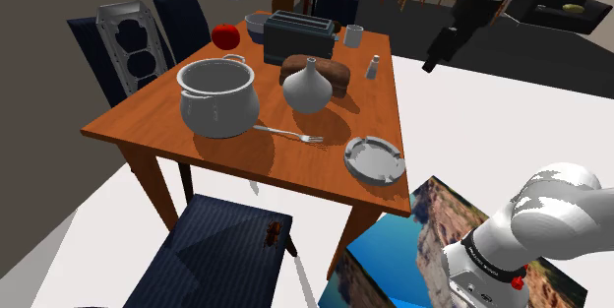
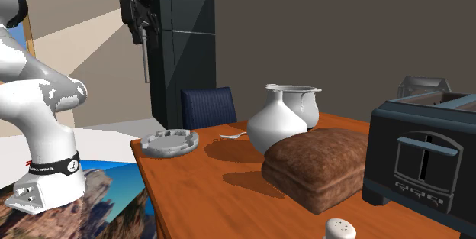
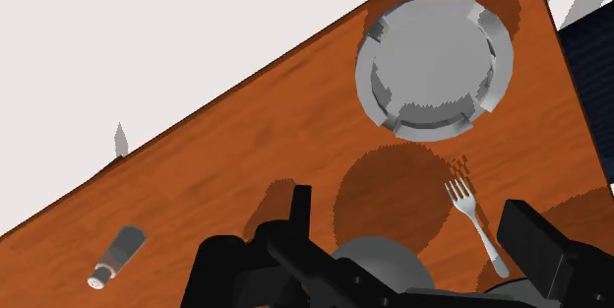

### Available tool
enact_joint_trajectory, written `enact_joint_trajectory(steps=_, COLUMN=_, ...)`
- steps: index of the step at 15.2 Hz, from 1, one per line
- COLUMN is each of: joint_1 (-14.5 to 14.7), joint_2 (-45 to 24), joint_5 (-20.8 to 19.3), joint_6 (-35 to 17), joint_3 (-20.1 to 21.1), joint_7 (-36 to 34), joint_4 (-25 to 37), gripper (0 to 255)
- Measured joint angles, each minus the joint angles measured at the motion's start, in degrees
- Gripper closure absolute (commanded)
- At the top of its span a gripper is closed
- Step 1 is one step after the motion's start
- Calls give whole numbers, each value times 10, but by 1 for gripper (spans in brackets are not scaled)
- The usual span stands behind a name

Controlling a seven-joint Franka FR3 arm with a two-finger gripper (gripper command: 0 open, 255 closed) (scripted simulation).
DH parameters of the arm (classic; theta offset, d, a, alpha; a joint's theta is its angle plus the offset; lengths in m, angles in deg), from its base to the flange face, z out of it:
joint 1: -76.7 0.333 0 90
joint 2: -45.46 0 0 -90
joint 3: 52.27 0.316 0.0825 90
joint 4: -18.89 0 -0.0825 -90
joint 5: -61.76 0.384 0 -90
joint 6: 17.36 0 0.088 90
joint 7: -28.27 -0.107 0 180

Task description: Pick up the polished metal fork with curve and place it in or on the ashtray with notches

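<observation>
A silvery fork (image 1: 290, 135) lies flat on the wooden table (image 1: 153, 119), between a grey pot and a round grey ashtray (image 1: 374, 158) with notched rim near the table's corner. In the second exterior view the fork (image 2: 233, 135) lies to the right of the ashtray (image 2: 169, 141). My black gripper (image 1: 434, 62) hangs high in the air, off the table's edge at the shoulder view's right, holding nothing. In the wrist view the open gripper (image 3: 408, 203) looks down on the ashtray (image 3: 433, 65) and the fork (image 3: 477, 225), both far below, the fork near the right finger (image 3: 536, 242).
On the table stand a grey pot (image 1: 218, 94), a white vase (image 1: 308, 87), a bread loaf (image 1: 330, 72), a toaster (image 1: 299, 32), a salt shaker (image 1: 373, 66), a mug (image 1: 353, 35) and an apple (image 1: 226, 35). Dark chairs (image 1: 221, 252) surround it.
</observation>
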Motion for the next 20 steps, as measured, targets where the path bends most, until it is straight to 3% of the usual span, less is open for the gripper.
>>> enact_joint_trajectory(steps=7, joint_1=17, joint_2=-79, joint_5=10, joint_6=-61, joint_3=17, joint_7=2, joint_4=-2, gripper=0)
enact_joint_trajectory(steps=20, joint_1=53, joint_2=-326, joint_5=13, joint_6=-191, joint_3=59, joint_7=12, joint_4=65, gripper=0)
